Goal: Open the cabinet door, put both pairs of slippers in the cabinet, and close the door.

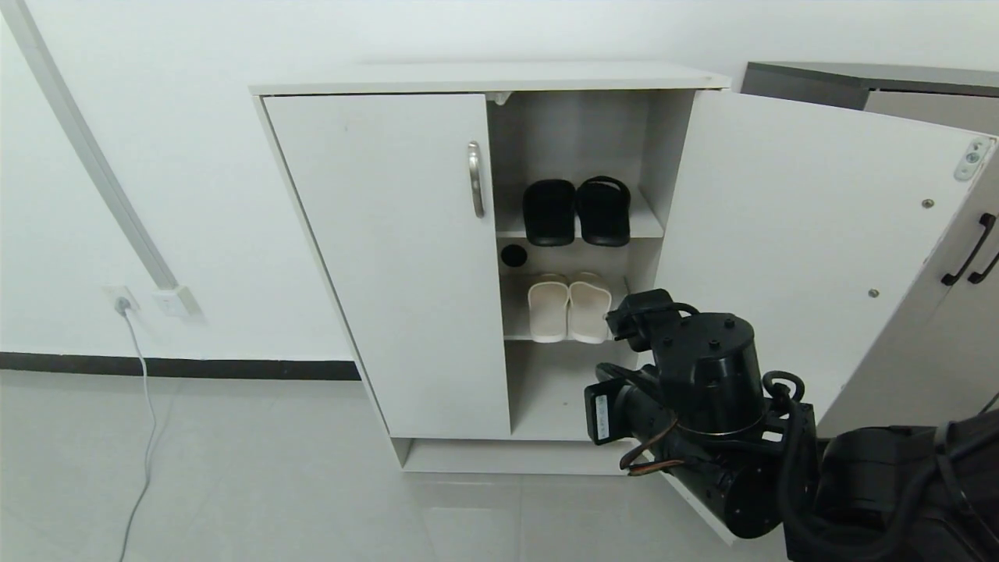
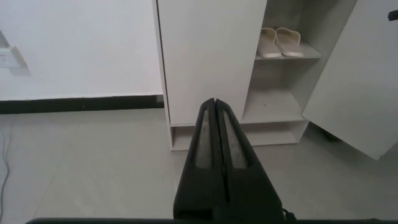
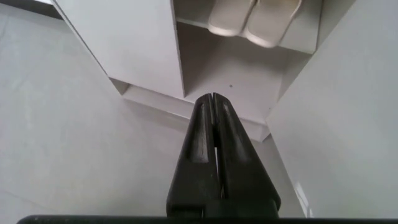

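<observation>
The black slippers (image 1: 576, 211) sat side by side on the upper shelf of the cabinet (image 1: 484, 76), and the white slippers (image 1: 569, 311) sat as a pair on the shelf below. Both pairs reached slightly over the shelf edges. The right door (image 1: 796, 234) stood swung wide, which left only the closing to do, while the left door (image 1: 382, 257) was shut. The right gripper (image 3: 213, 98) hung low before the open compartment, just beside the inner face of the open door. Its fingers were pressed together on nothing, a form that seemed suited to pushing the panel rather than grasping. The left gripper (image 2: 214, 102), likewise closed and empty, was held well back over the floor (image 2: 93, 162), apparently clear of the door's swing.
</observation>
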### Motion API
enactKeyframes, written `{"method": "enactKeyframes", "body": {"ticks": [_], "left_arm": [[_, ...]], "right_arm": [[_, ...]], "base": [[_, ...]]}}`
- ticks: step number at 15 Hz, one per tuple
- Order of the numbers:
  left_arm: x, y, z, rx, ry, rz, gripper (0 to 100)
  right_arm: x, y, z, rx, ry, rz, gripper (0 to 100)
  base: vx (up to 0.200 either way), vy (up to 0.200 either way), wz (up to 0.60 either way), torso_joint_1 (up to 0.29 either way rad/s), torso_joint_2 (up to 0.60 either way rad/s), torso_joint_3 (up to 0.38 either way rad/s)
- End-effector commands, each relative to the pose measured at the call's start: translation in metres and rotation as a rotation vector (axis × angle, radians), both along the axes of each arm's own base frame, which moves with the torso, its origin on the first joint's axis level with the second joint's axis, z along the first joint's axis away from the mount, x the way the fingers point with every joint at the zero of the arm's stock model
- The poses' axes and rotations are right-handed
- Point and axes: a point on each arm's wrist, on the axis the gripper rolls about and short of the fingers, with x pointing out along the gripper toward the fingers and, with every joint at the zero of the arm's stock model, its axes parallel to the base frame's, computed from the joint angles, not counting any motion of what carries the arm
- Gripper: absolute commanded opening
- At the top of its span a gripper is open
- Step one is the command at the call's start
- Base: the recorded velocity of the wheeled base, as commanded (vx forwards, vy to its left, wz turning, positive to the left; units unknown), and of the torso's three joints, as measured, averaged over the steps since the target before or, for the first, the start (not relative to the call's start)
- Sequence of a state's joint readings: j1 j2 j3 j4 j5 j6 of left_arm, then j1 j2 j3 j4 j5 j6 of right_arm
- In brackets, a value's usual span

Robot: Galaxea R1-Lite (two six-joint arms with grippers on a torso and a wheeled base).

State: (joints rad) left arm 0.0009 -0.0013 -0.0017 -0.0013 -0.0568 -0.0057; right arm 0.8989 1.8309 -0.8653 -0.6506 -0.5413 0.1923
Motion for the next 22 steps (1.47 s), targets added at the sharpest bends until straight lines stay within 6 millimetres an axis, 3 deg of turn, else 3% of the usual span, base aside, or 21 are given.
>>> {"method": "enactKeyframes", "body": {"ticks": [1,14,22], "left_arm": [[0.0001,0.0,0.0,0.0,0.001,0.001,0],[0.0001,0.0,0.0,0.0,0.001,0.001,0],[0.0001,0.0,0.0,-0.002,0.001,0.001,0]], "right_arm": [[0.0011,0.0005,-0.0033,-0.007,0.007,-0.002,0],[0.0005,0.0006,-0.0076,-0.029,0.012,0.001,0],[0.0015,0.0018,-0.0121,-0.042,0.021,0.002,0]], "base": [[0.0,0.0,0.0,0.0,0.0,0.0],[0.0,0.0,0.0,0.0,0.0,0.0],[0.0,0.0,0.0,0.032,-0.35,-0.328]]}}
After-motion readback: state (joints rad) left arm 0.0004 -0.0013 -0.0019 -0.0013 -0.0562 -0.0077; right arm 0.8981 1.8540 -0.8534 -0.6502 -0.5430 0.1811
